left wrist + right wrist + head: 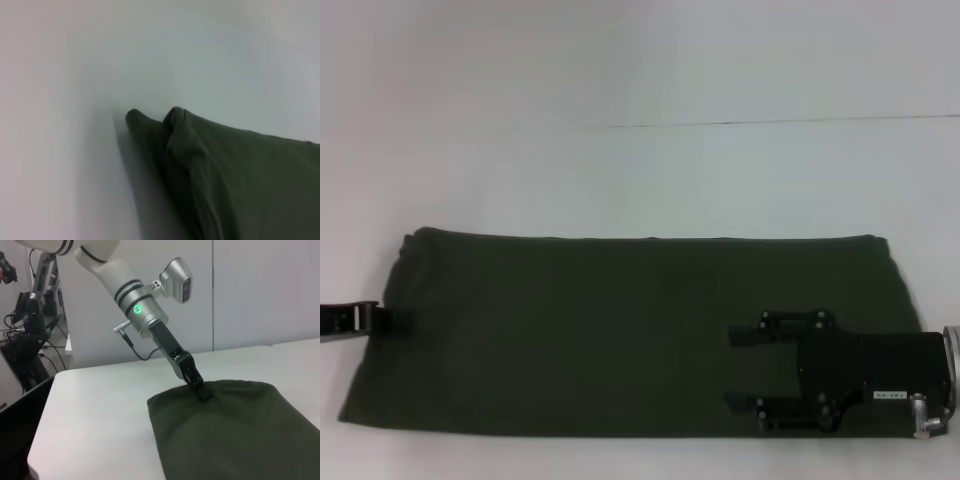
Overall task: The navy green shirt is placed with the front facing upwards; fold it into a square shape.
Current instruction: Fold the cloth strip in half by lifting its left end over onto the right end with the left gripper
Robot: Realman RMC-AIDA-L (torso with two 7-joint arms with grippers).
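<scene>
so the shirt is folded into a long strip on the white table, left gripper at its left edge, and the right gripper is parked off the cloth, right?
Not quite. The head view shows the right gripper over the navy green shirt, above its right part, not parked off it. The rest holds: a long strip on the white table, with the left gripper at its left edge.

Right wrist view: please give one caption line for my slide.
Left gripper meets the far edge of the folded navy green shirt on a white table.
</scene>
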